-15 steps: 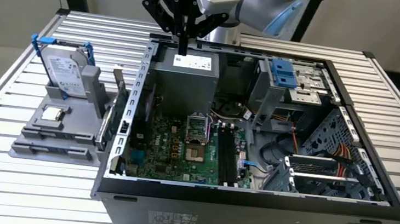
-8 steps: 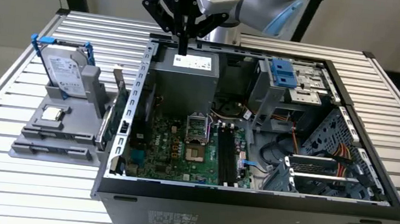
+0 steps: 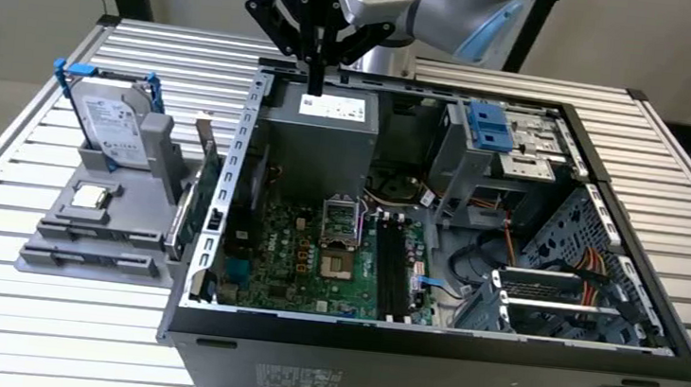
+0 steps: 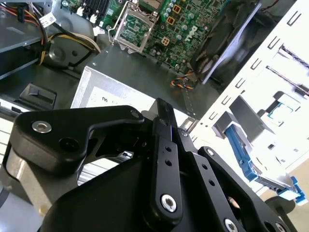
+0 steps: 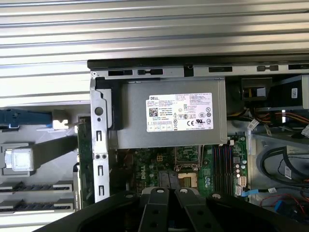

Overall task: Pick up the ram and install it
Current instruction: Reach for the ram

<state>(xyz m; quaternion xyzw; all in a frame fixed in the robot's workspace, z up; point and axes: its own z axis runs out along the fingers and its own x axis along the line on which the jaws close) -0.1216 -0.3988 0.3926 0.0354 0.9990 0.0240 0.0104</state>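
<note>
The tool's (image 4: 163,110) black links fill the foreground in both wrist views, its fingers pressed together and holding nothing. In the exterior view it hangs tip-down (image 3: 315,84) over the back edge of the power supply (image 3: 319,143), just above its label. The ram (image 3: 187,212) is well apart from the tool. It sits in the long low slots at the front of the grey holder (image 3: 73,253) beside the case. The first wrist view shows it at the lower left, and the second wrist view as thin dark strips near the right edge. On the same holder a drive (image 3: 112,119) in a blue frame stands upright at the far end, and a small square chip (image 3: 91,196) lies flat in front of it. Inside the open case the board (image 3: 301,261) lies below the power supply, with its empty black slots (image 3: 391,269) on the exterior view's right of the socket. Case and holder rest on the ribbed metal counter (image 3: 14,342), and the arm (image 3: 458,14) rises behind the case.
</note>
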